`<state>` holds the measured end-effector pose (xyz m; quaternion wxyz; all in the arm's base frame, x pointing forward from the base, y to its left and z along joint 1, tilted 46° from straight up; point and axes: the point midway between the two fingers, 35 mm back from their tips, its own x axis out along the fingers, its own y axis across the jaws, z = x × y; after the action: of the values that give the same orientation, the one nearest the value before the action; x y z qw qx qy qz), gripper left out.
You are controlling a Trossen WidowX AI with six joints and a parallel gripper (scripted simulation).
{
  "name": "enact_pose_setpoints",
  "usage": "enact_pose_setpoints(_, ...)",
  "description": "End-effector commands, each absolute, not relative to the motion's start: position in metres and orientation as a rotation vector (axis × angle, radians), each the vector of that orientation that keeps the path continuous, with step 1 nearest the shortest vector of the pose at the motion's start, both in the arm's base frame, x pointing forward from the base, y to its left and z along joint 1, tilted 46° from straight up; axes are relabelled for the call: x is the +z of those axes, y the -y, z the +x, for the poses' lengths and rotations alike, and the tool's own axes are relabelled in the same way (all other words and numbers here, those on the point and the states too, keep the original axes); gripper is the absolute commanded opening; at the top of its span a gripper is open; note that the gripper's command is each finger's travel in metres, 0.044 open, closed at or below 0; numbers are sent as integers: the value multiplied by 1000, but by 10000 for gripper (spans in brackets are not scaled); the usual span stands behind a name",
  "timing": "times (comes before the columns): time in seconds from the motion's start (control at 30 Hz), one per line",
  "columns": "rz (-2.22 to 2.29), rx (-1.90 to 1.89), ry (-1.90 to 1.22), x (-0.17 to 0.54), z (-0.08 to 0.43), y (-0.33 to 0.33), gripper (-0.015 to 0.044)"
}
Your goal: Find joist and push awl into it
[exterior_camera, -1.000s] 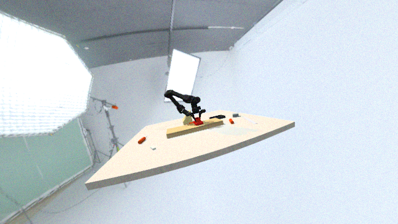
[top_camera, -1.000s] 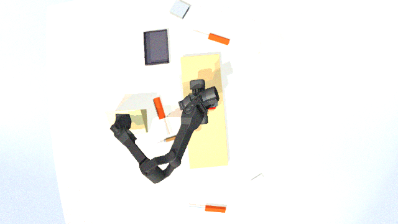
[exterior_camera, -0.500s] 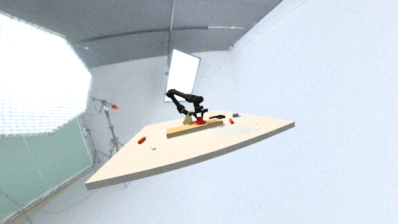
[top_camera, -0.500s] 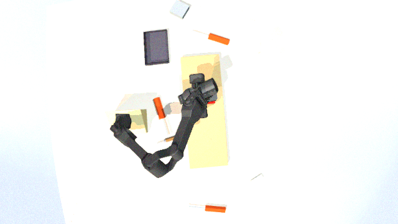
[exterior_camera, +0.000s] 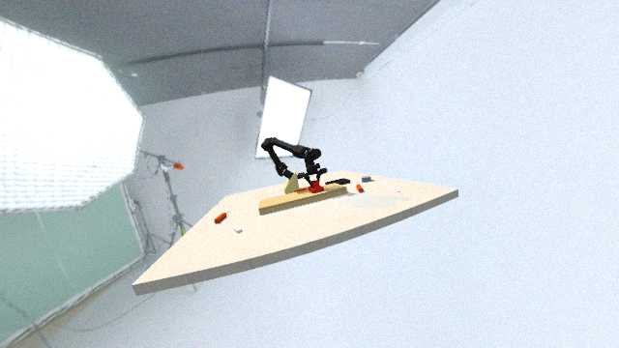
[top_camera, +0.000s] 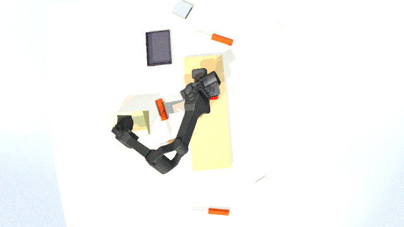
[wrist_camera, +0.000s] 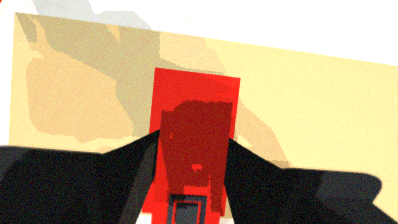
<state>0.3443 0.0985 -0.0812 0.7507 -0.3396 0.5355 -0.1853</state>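
Note:
The red stud finder (top_camera: 214, 98) (exterior_camera: 315, 188) (wrist_camera: 197, 87) is between the fingers of my gripper (exterior_camera: 315, 182) (wrist_camera: 192, 136), which is shut on it. It appears to sit on the far half of the long yellow panel (top_camera: 211, 145) (exterior_camera: 276, 206) (wrist_camera: 330, 105); any small gap under it cannot be told. A dark window (wrist_camera: 187, 212) shows on its near end. The dark tray (top_camera: 170, 47) (exterior_camera: 342, 182) lies empty beyond the panel's end. Orange-handled tools lie at the left (top_camera: 161, 110), top (top_camera: 221, 39) and bottom (top_camera: 218, 211); which one is the awl cannot be told. The joist is hidden.
A thin brown-orange tool (top_camera: 171, 141) lies partly under my arm. A yellow wedge-like block (top_camera: 141, 121) (exterior_camera: 291, 185) stands by the arm's base. A grey block (top_camera: 182, 9) (exterior_camera: 366, 179) lies beyond the tray, and a small white piece (exterior_camera: 238, 230) lies to the panel's side.

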Motion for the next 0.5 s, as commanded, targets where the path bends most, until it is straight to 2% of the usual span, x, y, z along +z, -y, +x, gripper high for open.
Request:
enact_pose_setpoints(0.0, -740, -404, -1173, -88, 343, -104, 0)
enact_pose_setpoints(0.47, -738, -403, -1173, -104, 341, -121, 0)
